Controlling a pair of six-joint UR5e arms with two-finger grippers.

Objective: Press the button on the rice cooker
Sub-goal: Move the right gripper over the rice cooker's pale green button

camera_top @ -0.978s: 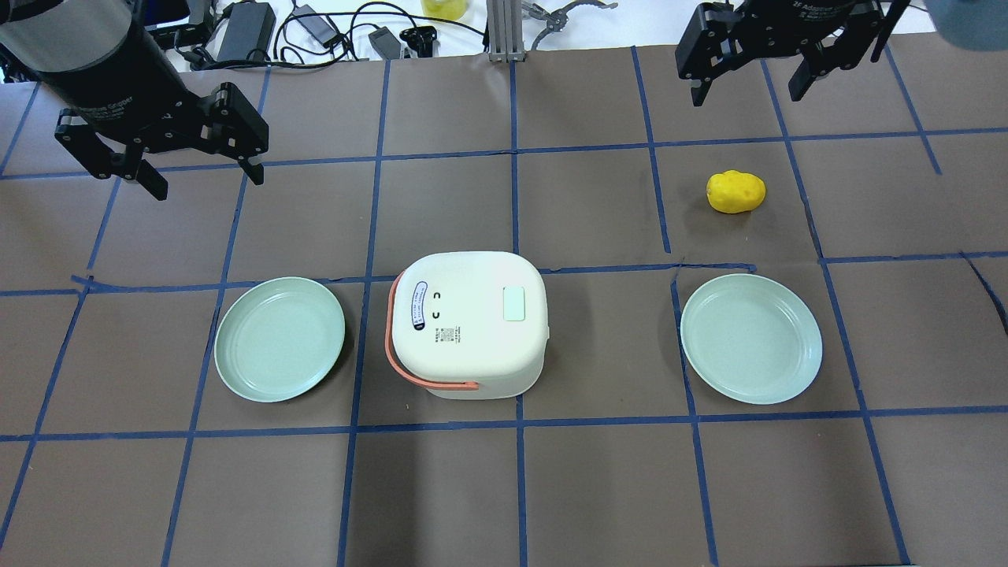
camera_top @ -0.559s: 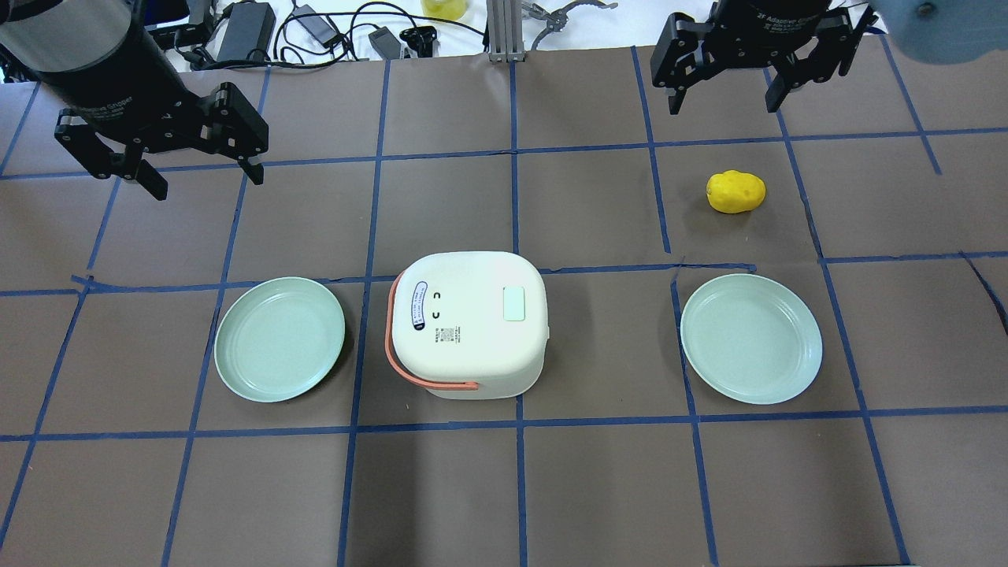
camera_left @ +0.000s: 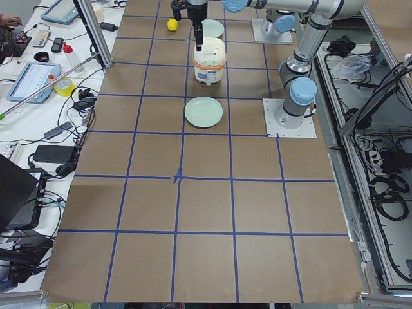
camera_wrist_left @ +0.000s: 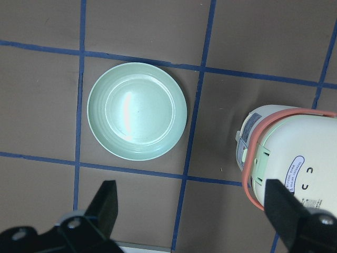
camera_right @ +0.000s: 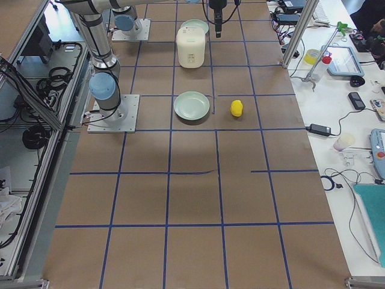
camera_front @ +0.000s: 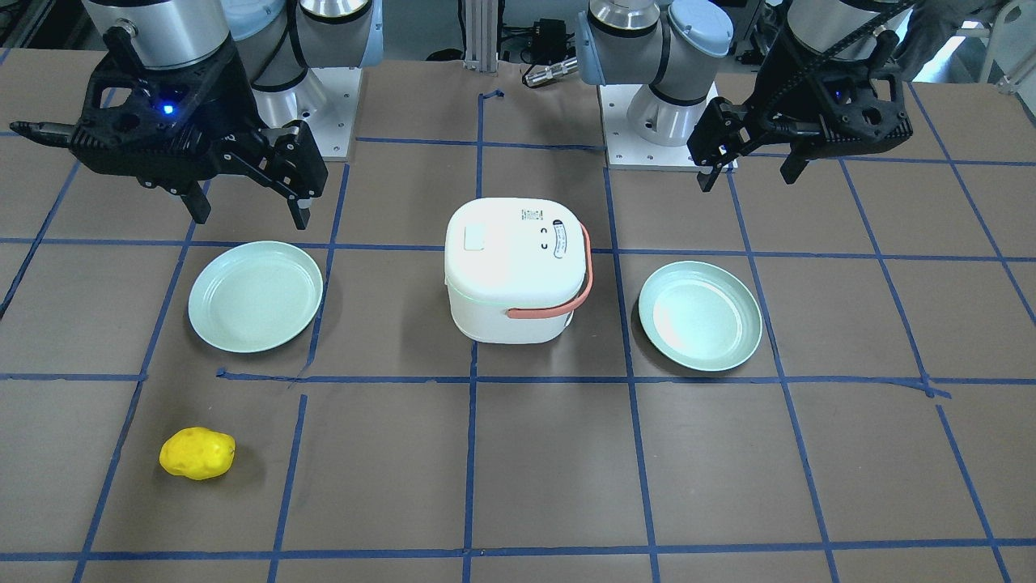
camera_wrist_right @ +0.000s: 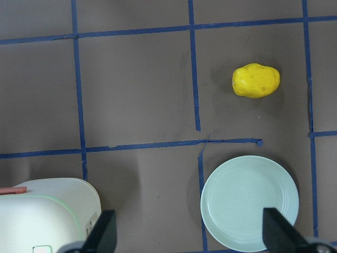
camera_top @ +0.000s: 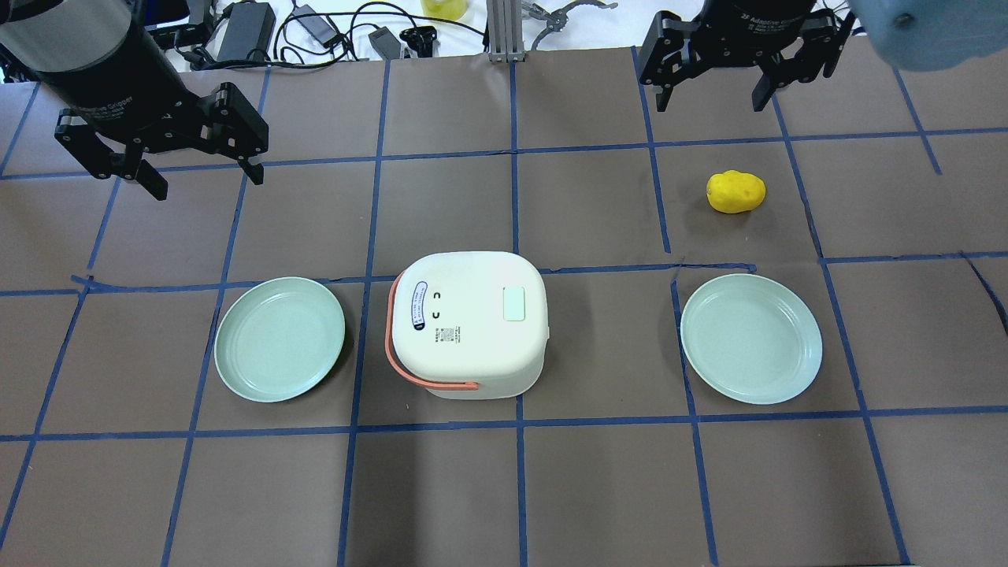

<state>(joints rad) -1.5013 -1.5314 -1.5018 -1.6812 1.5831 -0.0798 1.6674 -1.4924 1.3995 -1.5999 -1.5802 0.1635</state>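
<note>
Since a second ago the right gripper (camera_top: 709,93) has slid toward the left arm's side in your overhead view. The left gripper (camera_top: 206,181) has not shifted. Both hang high over the table with jaws spread wide and nothing between them.

Brown paper-covered table (camera_top: 598,472), gridded in blue tape, lies under both grippers.

White rounded-square plastic rice cooker (camera_top: 465,339), lid down, stands between the two grippers and well below them; neither touches it. Its salmon-orange carrying handle (camera_top: 388,346) lies down around the side facing the left gripper. In the left wrist view you get the handle side of the cooker off by one finger. In the right wrist view you get only a corner of it, low beside one finger.

Two pale green round plastic plates. One (camera_top: 279,339) lies beneath the left gripper, near the centre of its wrist view. The other (camera_top: 750,339) lies beneath the right gripper, close by the finger opposite the cooker in its wrist view. Each plate lies beside the cooker without touching it.

Yellow lumpy potato-shaped object (camera_top: 735,191) lies below the right gripper, beyond that gripper's plate and well apart from the cooker.

Small whitish-green rounded-rectangle button (camera_top: 513,303) sits on the lid's top near the edge on the right gripper's side. It is well apart from the fingertips of both grippers.
</note>
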